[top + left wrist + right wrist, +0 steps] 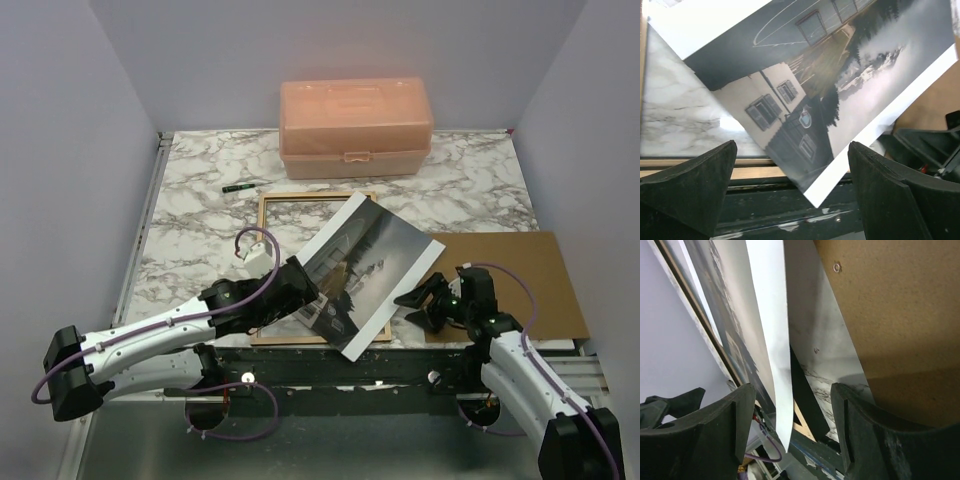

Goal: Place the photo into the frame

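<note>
The photo [365, 270], a grey landscape print with a white border, lies picture side up and askew across the frame [264, 215]. The frame's light wood side faces up. The photo's near corner overhangs the table's front edge. My left gripper [305, 290] stands open at the photo's near-left edge. In the left wrist view the photo's [840, 75] corner points between the wide-apart fingers [695, 185] without touching them, over the frame's wood rail [752, 172]. My right gripper [415, 305] is open at the near-right edge. The photo's white border [772, 315] hangs between its fingers [860, 425], touching neither.
A brown fibreboard backing panel [520, 280] lies flat at the right, beside the right gripper and also in its wrist view as the brown panel [890, 305]. A peach plastic box [355, 128] stands at the back. A green-handled screwdriver [238, 186] lies left of it.
</note>
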Robot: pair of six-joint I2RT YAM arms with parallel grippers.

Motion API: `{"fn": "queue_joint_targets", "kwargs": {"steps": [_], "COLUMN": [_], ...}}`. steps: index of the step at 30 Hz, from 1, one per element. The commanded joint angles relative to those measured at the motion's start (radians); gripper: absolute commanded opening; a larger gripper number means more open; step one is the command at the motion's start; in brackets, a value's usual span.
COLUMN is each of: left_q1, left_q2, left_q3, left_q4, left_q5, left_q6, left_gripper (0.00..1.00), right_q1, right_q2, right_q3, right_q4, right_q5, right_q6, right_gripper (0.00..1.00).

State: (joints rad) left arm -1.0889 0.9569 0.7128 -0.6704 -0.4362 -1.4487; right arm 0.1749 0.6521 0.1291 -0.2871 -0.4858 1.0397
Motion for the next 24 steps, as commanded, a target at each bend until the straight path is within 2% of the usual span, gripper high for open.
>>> {"fn": "queue_joint_targets", "kwargs": {"steps": [1, 5, 12, 16, 24], "left_q1": [-0.005, -0.005, -0.005, -0.005, -0.029], "left_q2": [-0.059, -0.107, -0.116, -0.065, 0.130], "left_q3": [-0.002, -0.013, 0.002, 0.045, 0.209], "left_q4": [-0.030, 0.060, 0.237, 0.267, 0.202], "left_q5": [-0.023, 0.016, 0.138, 0.210, 0.251], "left_q6": [0.145, 0.247, 0.494, 0.600, 0.725], "left_gripper": [0.95, 0.95, 0.96, 0.96, 0.96], "right_q1": [-0.003, -0.004, -0.003, -0.003, -0.003], "right_q2": [0.082, 0.163, 0.273, 0.276, 0.180], "right_q3": [-0.036, -0.030, 0.026, 0.086, 0.250], "right_q4": [0.134, 0.210, 0.266, 0.225, 0.043], "right_q5": [0.014, 0.026, 0.048, 0.027, -0.028], "right_q6": [0.008, -0.006, -0.054, -0.073, -0.093], "right_gripper": [0.68, 0.58, 0.24, 0.10, 0.01]}}
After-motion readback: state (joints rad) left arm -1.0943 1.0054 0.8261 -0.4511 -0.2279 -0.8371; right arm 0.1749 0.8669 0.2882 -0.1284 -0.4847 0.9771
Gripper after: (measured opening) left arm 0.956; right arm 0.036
